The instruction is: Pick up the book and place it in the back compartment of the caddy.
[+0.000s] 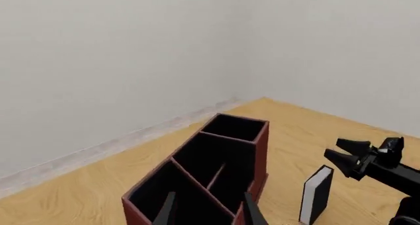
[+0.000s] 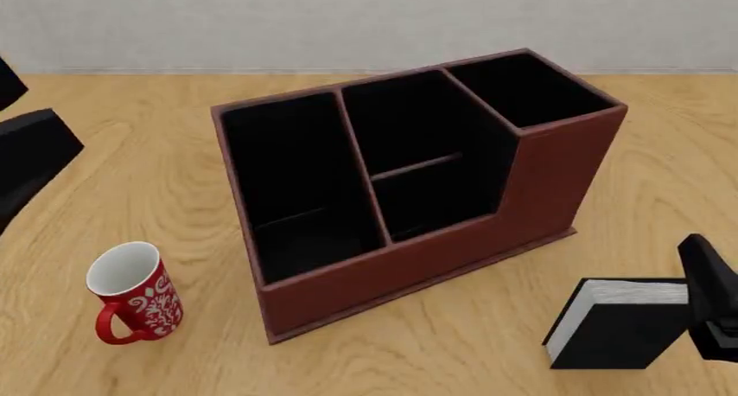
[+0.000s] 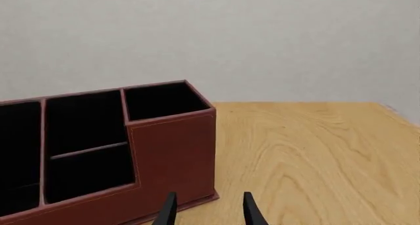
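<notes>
The black book (image 2: 617, 334) stands upright on the table to the right of the caddy (image 2: 392, 266), white page edges facing the caddy; it also shows as the book (image 1: 316, 194) in the left wrist view. My right gripper (image 1: 337, 150) hovers just above and beside it, open, holding nothing; in its own view the right gripper (image 3: 208, 211) looks past the caddy's raised end (image 3: 172, 151). The back compartment (image 2: 444, 201) is the tall cell at the caddy's raised end. My left gripper (image 1: 208, 212) is open off to the left of the caddy.
A red mug (image 2: 136, 292) with a white inside stands on the table left of the caddy's near corner. The left arm (image 2: 29, 154) enters at the left edge. A pale wall (image 2: 346, 15) runs close behind the wooden table.
</notes>
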Motion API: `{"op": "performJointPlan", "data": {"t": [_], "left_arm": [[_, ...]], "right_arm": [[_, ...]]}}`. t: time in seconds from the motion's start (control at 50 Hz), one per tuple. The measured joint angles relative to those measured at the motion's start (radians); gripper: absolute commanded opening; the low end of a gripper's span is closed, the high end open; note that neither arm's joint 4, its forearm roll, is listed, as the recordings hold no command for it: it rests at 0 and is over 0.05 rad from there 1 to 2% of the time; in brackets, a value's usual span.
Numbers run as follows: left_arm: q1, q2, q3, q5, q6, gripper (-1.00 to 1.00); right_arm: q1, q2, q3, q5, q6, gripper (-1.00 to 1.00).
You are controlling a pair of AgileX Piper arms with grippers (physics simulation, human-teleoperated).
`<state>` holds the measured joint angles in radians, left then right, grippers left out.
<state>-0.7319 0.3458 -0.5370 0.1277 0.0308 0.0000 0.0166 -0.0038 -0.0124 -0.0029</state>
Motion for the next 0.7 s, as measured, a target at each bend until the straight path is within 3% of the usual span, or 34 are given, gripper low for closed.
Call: {"op": "performJointPlan", "data": {"t": [0.24,0.7], "left_arm": [[-0.153,0.152,-0.108,-0.019,0.016,1.00],[-0.329,0.402,-0.221,-0.114,0.028,1.00]], "right_arm": [[0.000,-0.002,0.000,0.003,0.001,1.00],[0.000,-0.004,0.000,0.005,0.001,1.00]]}}
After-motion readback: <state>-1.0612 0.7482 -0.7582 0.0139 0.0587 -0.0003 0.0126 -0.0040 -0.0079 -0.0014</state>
